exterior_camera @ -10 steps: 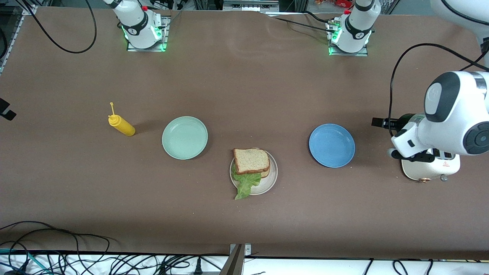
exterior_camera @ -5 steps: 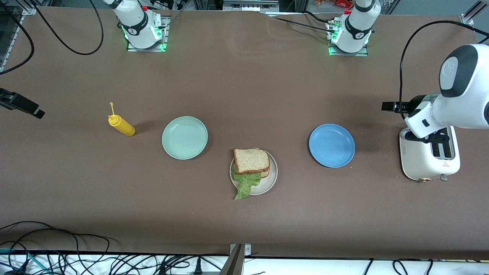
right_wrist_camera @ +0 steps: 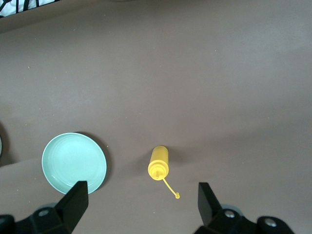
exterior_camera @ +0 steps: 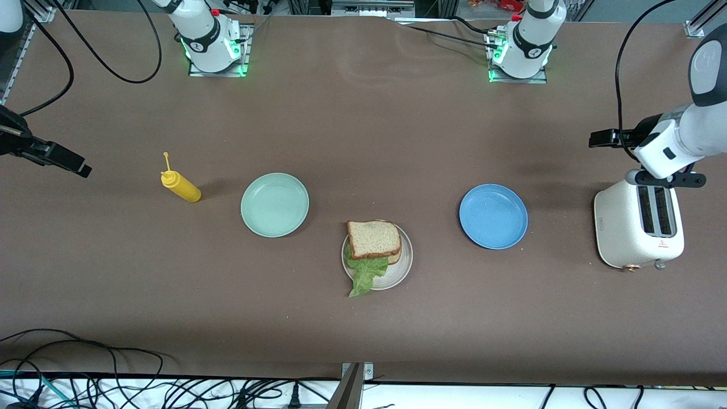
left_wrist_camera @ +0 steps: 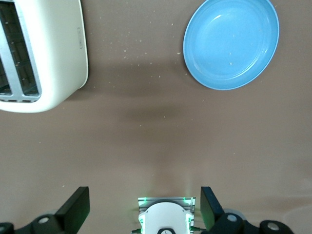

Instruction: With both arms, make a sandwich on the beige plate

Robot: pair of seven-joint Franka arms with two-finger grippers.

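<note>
The sandwich (exterior_camera: pixel 372 241) lies on the beige plate (exterior_camera: pixel 397 271), well apart from both tools. The left tool (left_wrist_camera: pixel 145 209) hangs open, empty, beside the toaster (exterior_camera: pixel 637 228). The right tool (right_wrist_camera: pixel 141 204) hangs open, empty, above the mustard bottle (right_wrist_camera: pixel 158 163).

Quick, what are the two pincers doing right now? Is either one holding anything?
Left pincer: open, holding nothing, up over the table near the toaster.
Right pincer: open, holding nothing, up over the table near the yellow bottle.
</note>
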